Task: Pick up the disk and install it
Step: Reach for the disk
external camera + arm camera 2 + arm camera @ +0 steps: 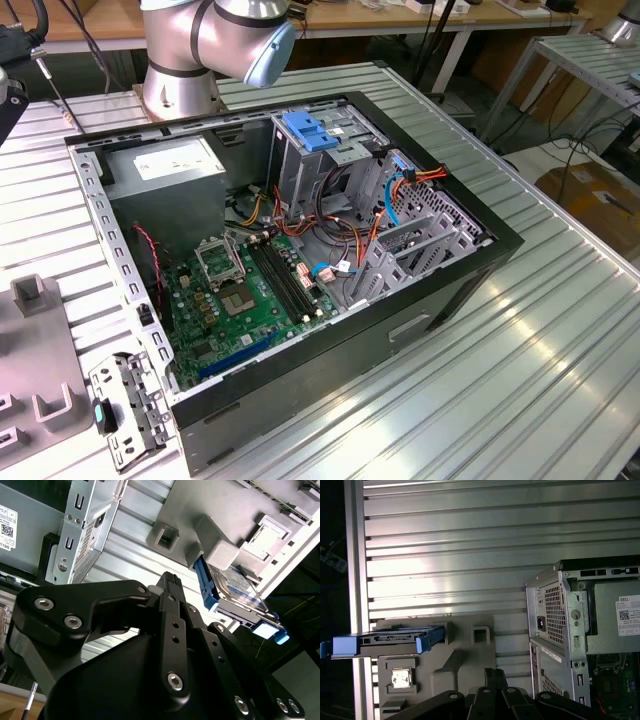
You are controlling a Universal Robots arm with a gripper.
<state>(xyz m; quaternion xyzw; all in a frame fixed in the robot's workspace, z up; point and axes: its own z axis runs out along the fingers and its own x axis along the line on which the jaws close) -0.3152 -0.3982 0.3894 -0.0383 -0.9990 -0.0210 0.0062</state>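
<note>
my gripper (495, 674) is closed on nothing and the disk (387, 639) stands on its edge in the grey holder (470, 660) near the computer case (560, 630), so if i come down without opening, i think i could knock its blue frame and tip it.

Ribbed aluminium worktable (520, 360) caught overhead glare along its slats; wooden-topped bench (380, 18) stood behind; second slatted metal table (585, 60) at the exterior view's right; cardboard box (600, 195) and loose cables (572, 143) lay on pale floor (530, 165)

Empty gripper (170, 579), jaws together
</note>
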